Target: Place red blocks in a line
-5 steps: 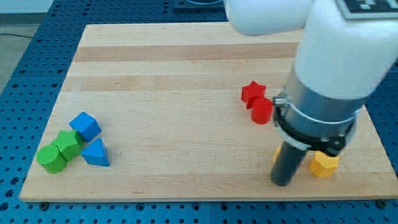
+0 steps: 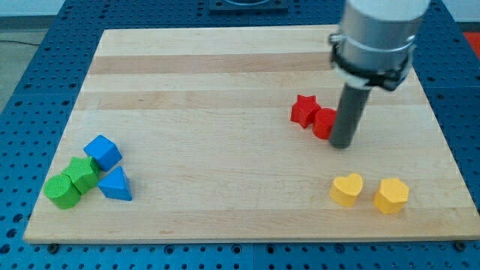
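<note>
A red star block (image 2: 303,109) lies right of the board's middle. A second red block (image 2: 324,122), shape partly hidden by the rod, touches the star at its lower right. My tip (image 2: 341,144) rests on the board against the right side of that second red block, just below it.
A yellow heart block (image 2: 347,189) and a yellow hexagon block (image 2: 391,195) lie near the view's bottom right. At the bottom left a blue cube (image 2: 102,152), a blue triangle (image 2: 115,184), a green star (image 2: 82,174) and a green cylinder (image 2: 60,191) cluster together on the wooden board (image 2: 210,90).
My tip has moved up the view, from beside the yellow blocks to the right side of the second red block. The yellow blocks are now uncovered. The red blocks have barely shifted.
</note>
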